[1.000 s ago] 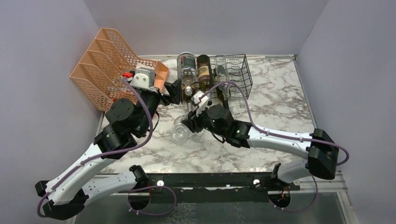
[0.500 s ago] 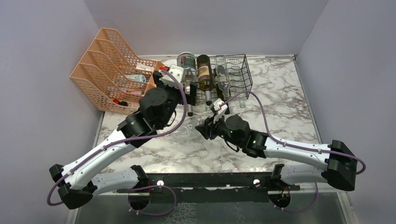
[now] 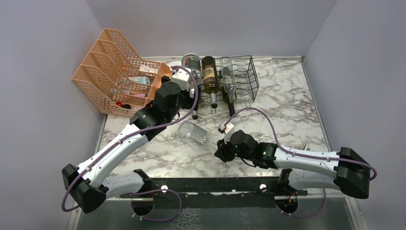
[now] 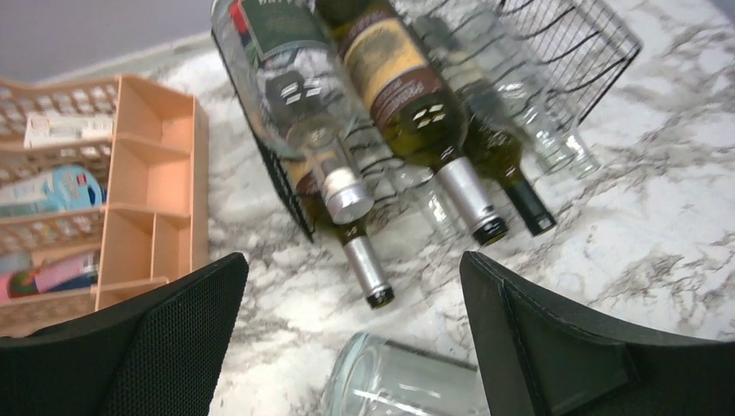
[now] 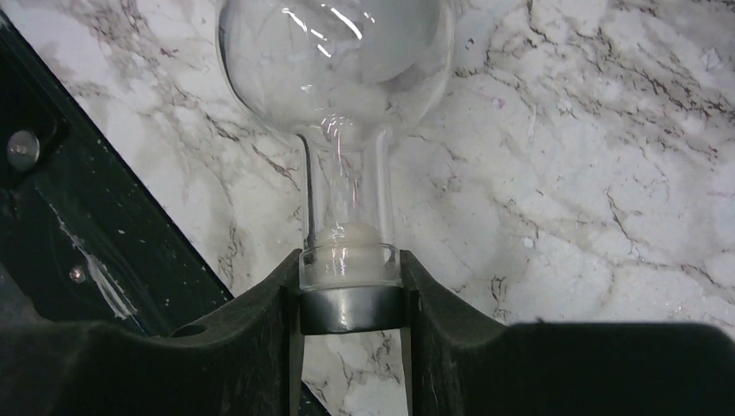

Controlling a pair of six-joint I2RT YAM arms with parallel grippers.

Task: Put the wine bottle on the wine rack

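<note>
A clear, empty wine bottle (image 3: 193, 133) lies on its side on the marble table, its base pointing toward the left arm. My right gripper (image 3: 220, 150) is shut on its capped neck; in the right wrist view the white and silver cap sits clamped between my fingertips (image 5: 350, 299), with the round body (image 5: 336, 61) ahead. The black wire wine rack (image 3: 243, 75) stands at the back and holds several bottles with their necks toward me. My left gripper (image 3: 192, 101) is open and empty just in front of the rack. In its wrist view (image 4: 355, 347) the bottle's base (image 4: 399, 381) lies below the jaws.
A peach mesh file organizer (image 3: 117, 72) with small items stands at the back left, right next to the rack (image 4: 286, 182). The black mounting rail (image 3: 210, 184) runs along the near edge, close beside the right gripper (image 5: 69, 217). Grey walls enclose three sides.
My left arm swung right from the organizer to the rack front. My right gripper drew back toward the near edge, pulling the clear bottle by its neck.
</note>
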